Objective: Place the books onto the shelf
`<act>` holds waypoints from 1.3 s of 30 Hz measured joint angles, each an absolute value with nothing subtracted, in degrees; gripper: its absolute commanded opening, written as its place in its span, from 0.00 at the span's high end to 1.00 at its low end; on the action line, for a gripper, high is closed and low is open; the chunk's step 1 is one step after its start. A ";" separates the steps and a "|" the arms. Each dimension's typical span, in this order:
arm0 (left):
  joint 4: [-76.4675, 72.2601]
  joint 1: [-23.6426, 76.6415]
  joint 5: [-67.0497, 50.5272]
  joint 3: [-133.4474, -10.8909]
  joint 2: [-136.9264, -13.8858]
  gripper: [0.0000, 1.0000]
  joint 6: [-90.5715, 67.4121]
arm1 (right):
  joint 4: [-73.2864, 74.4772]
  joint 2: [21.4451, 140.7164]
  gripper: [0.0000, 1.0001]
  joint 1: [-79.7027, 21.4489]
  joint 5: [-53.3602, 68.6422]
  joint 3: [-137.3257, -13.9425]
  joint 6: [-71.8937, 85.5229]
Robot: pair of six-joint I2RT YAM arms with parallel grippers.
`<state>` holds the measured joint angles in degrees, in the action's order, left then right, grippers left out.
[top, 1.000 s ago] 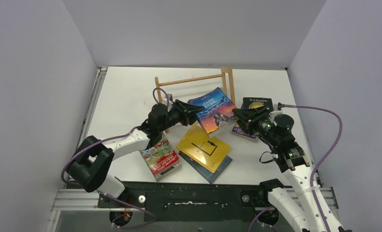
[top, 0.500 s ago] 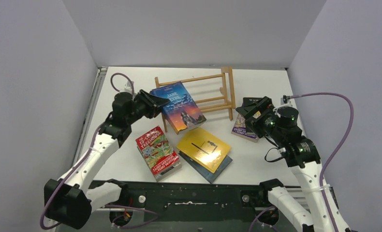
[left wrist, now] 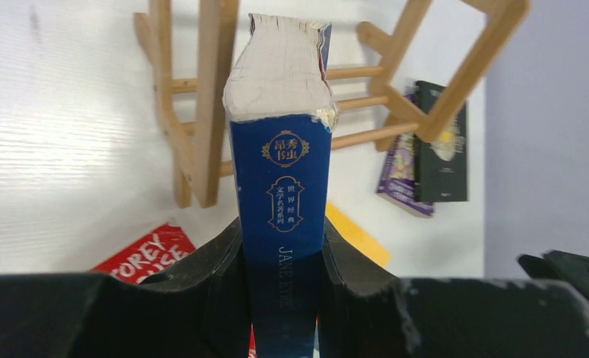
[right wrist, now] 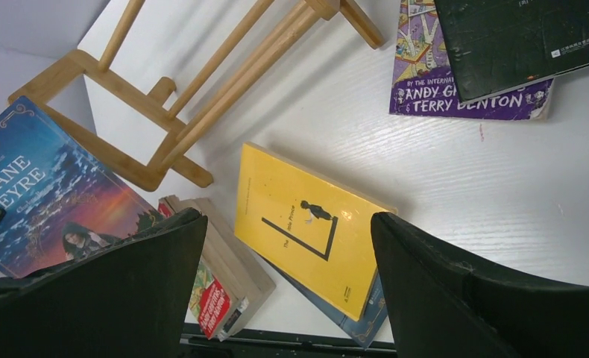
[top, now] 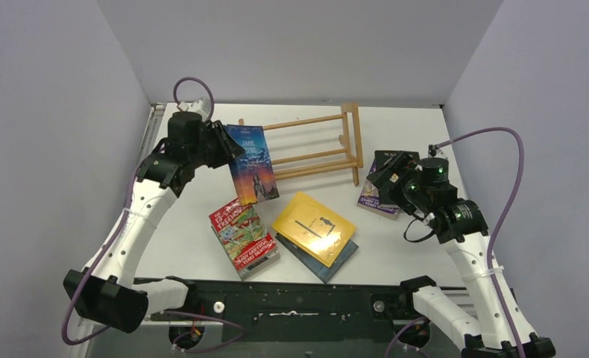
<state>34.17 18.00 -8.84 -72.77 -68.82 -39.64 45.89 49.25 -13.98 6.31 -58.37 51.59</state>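
One book is in hand. The left fingers [left wrist: 213,272] are clamped on the covers of the blue book [left wrist: 284,186] at one end, holding it in the air just beside the left end frame of the shelf [left wrist: 202,97].

The right fingers [right wrist: 127,298] stand wide apart and empty above the table [right wrist: 463,171], near the purple book [right wrist: 441,74] and the black book [right wrist: 515,37] lying on it.

The red-green book [top: 244,239] and yellow book [top: 314,226] lie flat in front of the shelf.

This looks like the first placement. The next move calls for lining the book up between the end frames, lowering it onto the slats, then releasing.
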 measured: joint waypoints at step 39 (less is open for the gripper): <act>19.27 20.47 9.85 -77.28 -78.52 1.00 -18.90 | 42.72 58.74 0.18 -13.98 5.85 -56.38 51.62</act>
